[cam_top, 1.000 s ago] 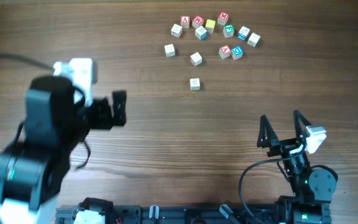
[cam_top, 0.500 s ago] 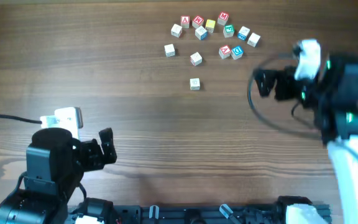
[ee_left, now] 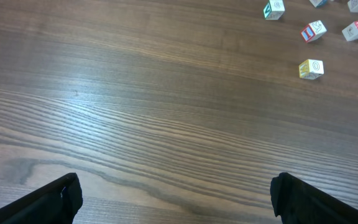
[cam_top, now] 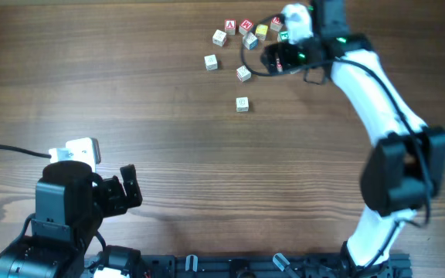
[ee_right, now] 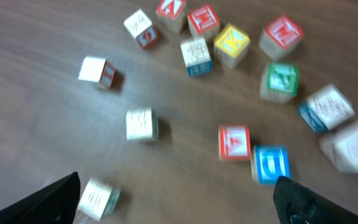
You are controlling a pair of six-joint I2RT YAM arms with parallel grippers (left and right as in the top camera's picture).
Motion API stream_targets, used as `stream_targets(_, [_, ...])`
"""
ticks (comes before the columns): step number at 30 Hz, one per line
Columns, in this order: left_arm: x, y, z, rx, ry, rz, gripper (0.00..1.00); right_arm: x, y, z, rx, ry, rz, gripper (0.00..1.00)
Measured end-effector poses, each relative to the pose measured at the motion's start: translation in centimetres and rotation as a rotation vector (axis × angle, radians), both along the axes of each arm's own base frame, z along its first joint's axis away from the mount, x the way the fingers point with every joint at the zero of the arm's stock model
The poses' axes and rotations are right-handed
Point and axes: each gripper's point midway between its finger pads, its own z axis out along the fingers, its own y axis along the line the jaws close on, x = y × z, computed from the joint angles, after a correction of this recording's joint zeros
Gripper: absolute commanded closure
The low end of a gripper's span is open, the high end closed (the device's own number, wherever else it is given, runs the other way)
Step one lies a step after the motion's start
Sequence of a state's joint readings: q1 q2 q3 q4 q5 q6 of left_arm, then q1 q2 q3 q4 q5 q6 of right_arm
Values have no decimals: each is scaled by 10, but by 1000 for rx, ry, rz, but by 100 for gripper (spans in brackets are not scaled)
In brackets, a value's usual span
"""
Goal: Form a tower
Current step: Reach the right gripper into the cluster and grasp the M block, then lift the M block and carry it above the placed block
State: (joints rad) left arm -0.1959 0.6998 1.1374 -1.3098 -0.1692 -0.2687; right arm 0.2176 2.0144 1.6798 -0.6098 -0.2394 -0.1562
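While hanging over the block cluster, right gripper: jaws wide, empty.
Left gripper: jaws wide, empty, over wood-grain table.
Blue-lettered cube: within cluster, just beside red A cube.
Pale cube: alone, well apart from blue-lettered cube, face reading O.
Legible lettering: red M, yellow K and red A cubes; some other faces blurred.

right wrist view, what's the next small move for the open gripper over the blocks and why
Probably ease the right gripper down and forward over the blue-lettered cube. Its jaws are open and empty, it hangs above the table, and that cube sits at the edge of the cluster, so there should be room to close on it.
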Motion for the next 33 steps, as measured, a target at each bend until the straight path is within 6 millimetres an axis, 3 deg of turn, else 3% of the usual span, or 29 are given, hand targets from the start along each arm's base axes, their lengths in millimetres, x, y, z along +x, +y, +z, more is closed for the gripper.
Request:
stream_targets(2, [0,0,0,2,0,1,0,17,5,-18,-73,1,11,0])
stream_targets(5, [0,0,0,2,0,2,0,42,-2,-47,-140,-11,-5,0])
stream_targets(9, [0,0,0,2,0,2,0,51,-14,-88,-208,10,-2,6])
stream_targets(11, [0,0,0,2,0,2,0,55,-16,-100,-218,12,-1,18])
stream_targets(13, [0,0,0,2,0,2,0,53,-18,-113,-229,34,4,43])
stream_targets(20, [0,0,0,2,0,2,0,49,-17,-121,-240,53,33,85])
stream_targets(22, [0,0,0,2,0,2,0,48,-18,-119,-230,68,13,93])
stream_targets(25, [0,0,0,2,-1,2,0,39,-20,-110,-219,139,-19,95])
stream_targets(30, [0,0,0,2,-1,2,0,40,-16,-37,-155,159,-125,96])
stream_targets(33, [0,0,0,2,0,2,0,13,-9,-12,-131,224,-179,96])
